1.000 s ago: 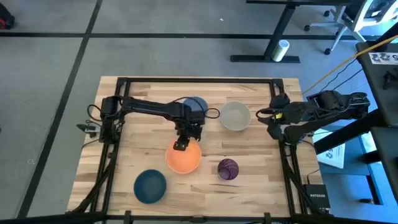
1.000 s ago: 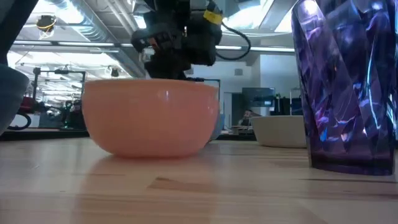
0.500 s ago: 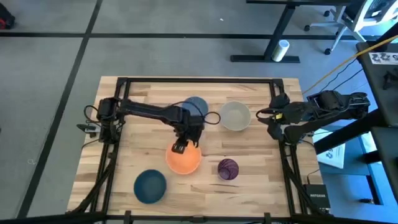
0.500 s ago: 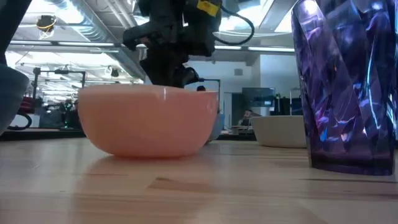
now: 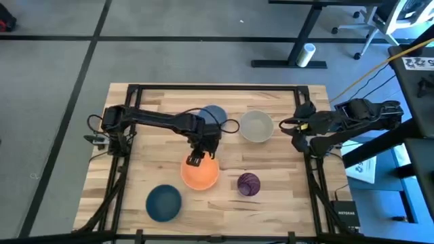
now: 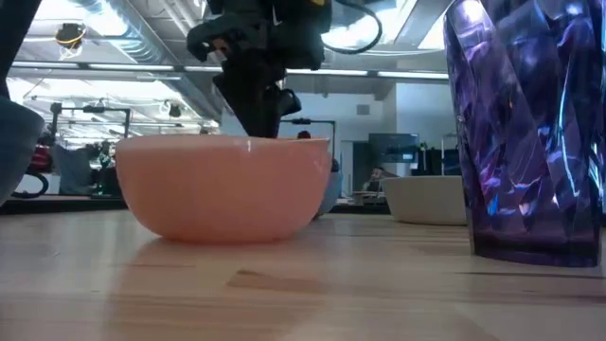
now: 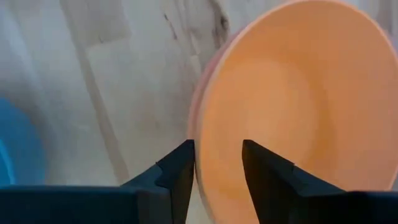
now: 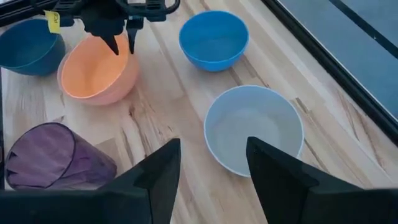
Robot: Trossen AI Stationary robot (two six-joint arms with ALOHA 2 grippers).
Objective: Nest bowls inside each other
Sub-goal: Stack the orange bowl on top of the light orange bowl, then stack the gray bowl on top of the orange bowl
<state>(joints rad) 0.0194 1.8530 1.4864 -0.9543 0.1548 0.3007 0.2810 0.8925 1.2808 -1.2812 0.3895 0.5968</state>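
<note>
An orange bowl [image 5: 201, 176] sits nested in a pale pink bowl [image 6: 222, 189] at the table's middle. My left gripper [image 7: 217, 168] stands open at their far rim, one finger inside the orange bowl and one outside the pink rim [image 7: 198, 112]. The light blue bowl [image 5: 215, 112] and the grey-beige bowl [image 5: 256, 126] rest on their bases farther back. The dark teal bowl [image 5: 163, 202] rests near the front left. My right gripper [image 5: 293, 132] waits open at the table's right edge. My left gripper comes from above with its fingers pointing down on either side of the nested bowls' far rim [image 7: 200, 143]. I cannot tell whether either finger touches the rim. The bowls stand on the table.
A purple faceted cup [image 5: 249, 183] stands upright just right of the nested bowls, close to the low camera. The black frame rails [image 5: 217, 87] run along the table's edges. Bare wood lies between the nested bowls and the dark teal bowl.
In the low view my left gripper has risen a little over the nested bowls, and more of its fingers shows above the rim. The rim of the bowl pair stands a little lower than before.
</note>
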